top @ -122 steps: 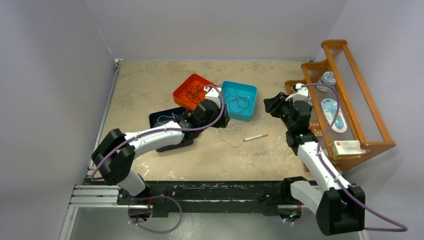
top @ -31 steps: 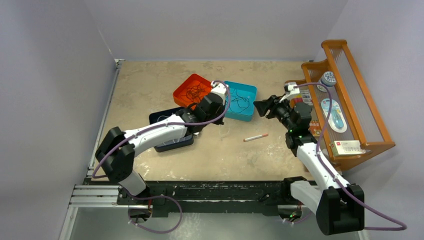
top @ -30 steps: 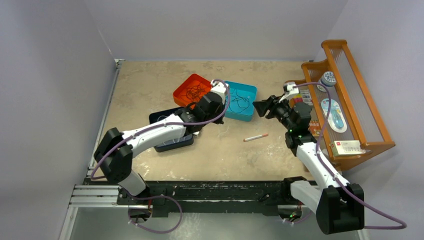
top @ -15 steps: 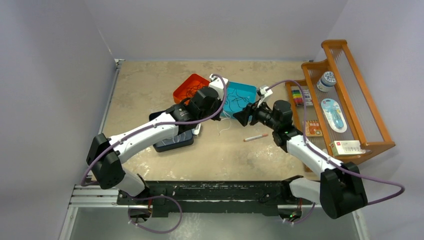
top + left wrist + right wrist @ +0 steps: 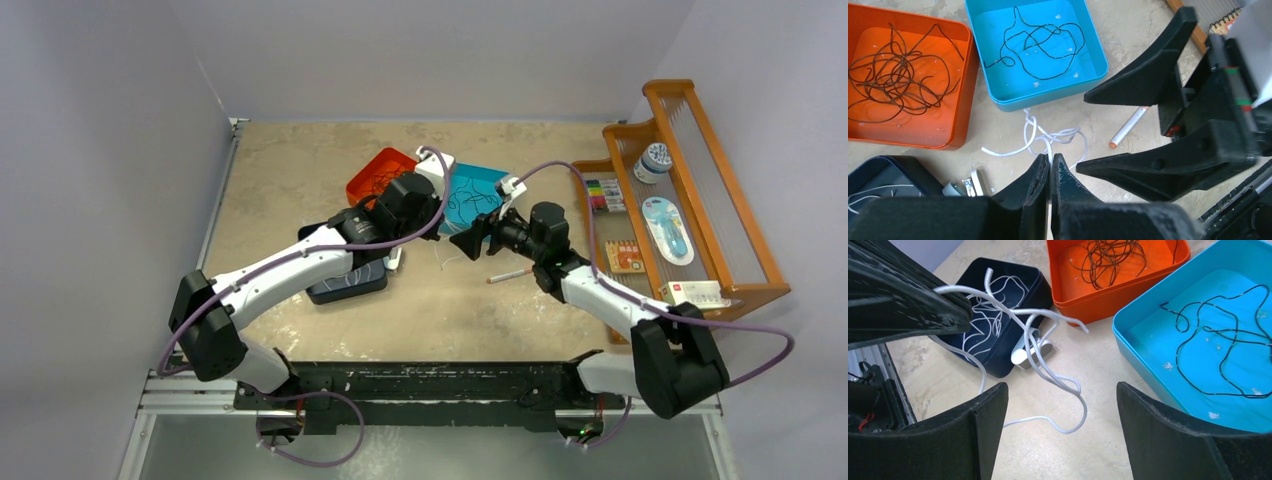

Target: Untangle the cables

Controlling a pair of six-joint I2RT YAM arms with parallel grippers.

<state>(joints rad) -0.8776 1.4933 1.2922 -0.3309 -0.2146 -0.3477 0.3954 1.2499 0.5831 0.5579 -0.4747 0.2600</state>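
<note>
While the left jaws pinch shut on the white cable (image 5: 1048,375) and hold it above the tabletop (image 5: 300,170), I read this as the step of teasing that one strand's loops apart. The right jaws stand spread wide, facing the left jaws tip to tip. The dangling loops hang in the gap between the right jaws but touch neither side.

I judge the next move calls for bringing the right jaws forward and closing on a single run of the strand, not on the crossing loops. Then the two arms would draw apart. The strand is thin and limp, so I would expect it to slip unless caught squarely.

Room is tight. The blue tray (image 5: 1048,102) with its black cable (image 5: 1038,45) sits just ahead and to the right of the right jaws. The orange tray (image 5: 965,65) holding the brown cable (image 5: 893,75) lies beyond it. The dark tray (image 5: 1040,282), with more white wire (image 5: 993,315) inside, sits behind the left jaws. A pen (image 5: 1128,127) lies under the right jaws. The bare tabletop below and nearer the bases looks like the freest direction for pulling.
</note>
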